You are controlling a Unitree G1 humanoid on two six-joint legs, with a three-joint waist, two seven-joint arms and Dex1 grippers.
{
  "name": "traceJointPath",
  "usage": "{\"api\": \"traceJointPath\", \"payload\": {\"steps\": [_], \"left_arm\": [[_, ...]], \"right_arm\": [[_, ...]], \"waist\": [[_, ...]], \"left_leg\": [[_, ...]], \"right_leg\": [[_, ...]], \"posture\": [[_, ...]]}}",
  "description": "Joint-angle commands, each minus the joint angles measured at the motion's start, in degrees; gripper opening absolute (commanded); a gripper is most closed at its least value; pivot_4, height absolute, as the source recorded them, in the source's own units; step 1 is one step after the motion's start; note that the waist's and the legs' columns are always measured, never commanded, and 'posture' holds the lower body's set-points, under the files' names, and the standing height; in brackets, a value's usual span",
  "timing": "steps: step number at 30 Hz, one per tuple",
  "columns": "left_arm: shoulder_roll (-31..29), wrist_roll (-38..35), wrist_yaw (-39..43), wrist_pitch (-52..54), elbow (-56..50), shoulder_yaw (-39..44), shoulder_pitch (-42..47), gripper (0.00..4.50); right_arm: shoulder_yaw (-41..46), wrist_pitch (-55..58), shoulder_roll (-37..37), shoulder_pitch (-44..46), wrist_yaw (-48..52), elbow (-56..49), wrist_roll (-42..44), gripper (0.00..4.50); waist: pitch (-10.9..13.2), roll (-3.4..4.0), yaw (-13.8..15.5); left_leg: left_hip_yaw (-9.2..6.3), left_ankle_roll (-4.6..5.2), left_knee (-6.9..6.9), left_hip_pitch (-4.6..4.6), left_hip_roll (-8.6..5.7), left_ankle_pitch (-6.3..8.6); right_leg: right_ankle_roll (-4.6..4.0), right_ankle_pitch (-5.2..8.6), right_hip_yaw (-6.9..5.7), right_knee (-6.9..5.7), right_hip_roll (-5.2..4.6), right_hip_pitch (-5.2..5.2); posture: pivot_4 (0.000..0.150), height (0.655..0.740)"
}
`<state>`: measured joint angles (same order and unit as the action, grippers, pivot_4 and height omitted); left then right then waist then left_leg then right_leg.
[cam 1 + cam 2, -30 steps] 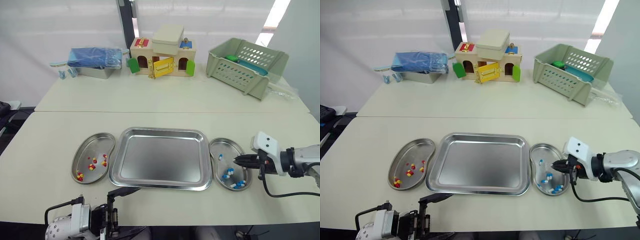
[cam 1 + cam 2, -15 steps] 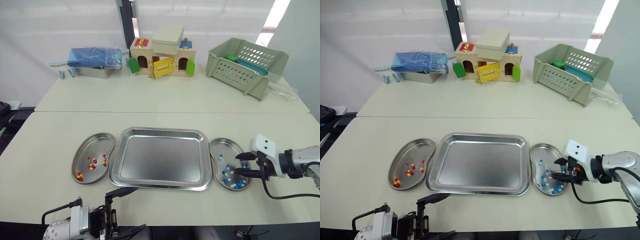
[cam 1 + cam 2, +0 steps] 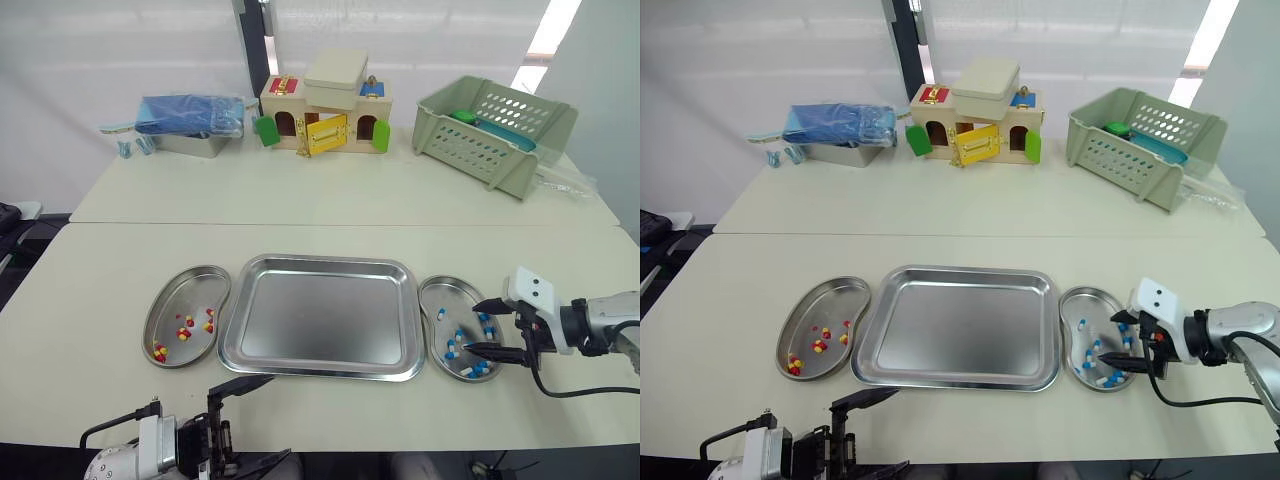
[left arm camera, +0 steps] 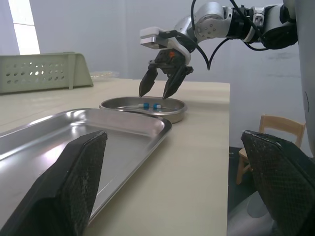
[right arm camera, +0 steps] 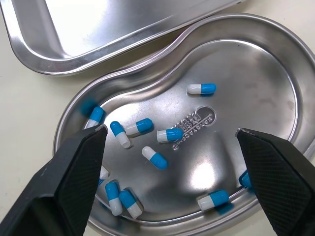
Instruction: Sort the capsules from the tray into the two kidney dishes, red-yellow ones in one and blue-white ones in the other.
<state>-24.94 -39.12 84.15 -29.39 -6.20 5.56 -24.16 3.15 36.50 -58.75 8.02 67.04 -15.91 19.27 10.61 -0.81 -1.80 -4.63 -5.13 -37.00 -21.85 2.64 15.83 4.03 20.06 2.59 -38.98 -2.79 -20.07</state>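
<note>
A second earlier the right gripper had its two fingers pinched together over the kidney dish just right of the tray. By this moment they had spread wide, one fingertip over the dish's far half and the other over its near half. The gripper hung just above the dish and held nothing. We took this as a release: whatever it carried had gone in among the blue-white capsules, which lay scattered across that dish's floor.

The red-yellow capsules sat in the other kidney dish, just left of the tray. We saw none of the wrong colour in either dish. The tray itself showed bare metal with no capsule that we could make out, so we judged the sorting done, or all but done.

The left gripper waited short of the tray's near edge, fingers wide apart and empty.
</note>
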Motion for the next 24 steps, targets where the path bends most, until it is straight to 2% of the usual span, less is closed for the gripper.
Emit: {"api": "traceJointPath", "payload": {"steps": [1, 6, 9, 13, 17, 21, 24], "left_arm": [[-0.1, 0.5, -2.8, 0.1, -1.9, 1.5, -0.4, 4.5], [-2.2, 0.6, -10.0, 4.9, -5.4, 4.6, -0.8, 4.5], [-6.0, 0.0, -18.0, 13.3, -10.3, 8.6, -2.8, 4.5], [-18.1, -2.6, -29.0, 30.5, -12.9, 21.7, -2.8, 4.5], [-28.6, -2.0, -27.7, 42.4, -8.6, 30.3, -4.5, 4.5], [-36.2, 5.5, -24.9, 43.4, 1.5, 33.2, -2.2, 4.5], [-39.9, 8.2, -24.3, 45.5, 7.6, 33.4, 1.4, 4.5]], "right_arm": [[2.3, -0.9, -1.8, 0.2, 1.0, -0.7, 1.3, 4.42], [6.3, -1.6, -2.3, -1.8, 2.4, -1.0, 3.9, 4.42], [11.4, -4.1, -2.6, -4.3, 4.7, -0.8, 5.9, 4.42], [20.4, -9.1, -2.5, -10.4, 8.3, 2.5, 6.8, 4.42], [22.9, -11.5, -2.9, -13.4, 10.2, 6.1, 6.8, 4.42], [21.3, -14.7, -3.4, -13.6, 10.8, 9.8, 4.9, 4.42], [19.4, -16.7, -3.2, -12.1, 10.3, 12.2, 3.5, 4.42]], "waist": [[0.0, 0.0, 0.0], [0.0, -0.02, 0.0], [0.0, -0.04, 0.1], [0.0, -0.1, 0.1], [0.1, -0.09, 0.0], [0.1, -0.07, -0.2], [0.1, -0.04, -0.4]], "left_leg": [[0.0, 0.0, 0.0, 0.0, 0.0, 0.0], [-0.01, 0.0, 0.0, 0.0, 0.0, 0.0], [-0.02, 0.0, -0.01, -0.01, 0.0, 0.0], [-0.09, 0.0, 0.0, 0.02, 0.04, 0.0], [0.03, 0.0, 0.01, 0.1, 0.01, 0.0], [0.01, 0.0, 0.06, 0.1, 0.04, 0.0], [0.02, 0.0, 0.08, 0.09, 0.04, 0.0]], "right_leg": [[0.0, 0.0, 0.0, 0.0, 0.0, 0.0], [0.0, 0.0, 0.0, 0.0, 0.0, 0.01], [0.0, 0.0, -0.02, 0.0, 0.0, 0.02], [0.0, 0.0, -0.08, -0.01, 0.03, 0.06], [0.01, 0.0, 0.01, 0.02, -0.01, 0.11], [-0.01, 0.01, 0.0, -0.03, 0.06, 0.02], [-0.02, 0.01, 0.03, -0.05, 0.07, -0.03]], "posture": [[0.15, 0.74], [0.15, 0.74], [0.15, 0.74], [0.15, 0.74], [0.15, 0.74], [0.15, 0.74], [0.15, 0.74]]}}
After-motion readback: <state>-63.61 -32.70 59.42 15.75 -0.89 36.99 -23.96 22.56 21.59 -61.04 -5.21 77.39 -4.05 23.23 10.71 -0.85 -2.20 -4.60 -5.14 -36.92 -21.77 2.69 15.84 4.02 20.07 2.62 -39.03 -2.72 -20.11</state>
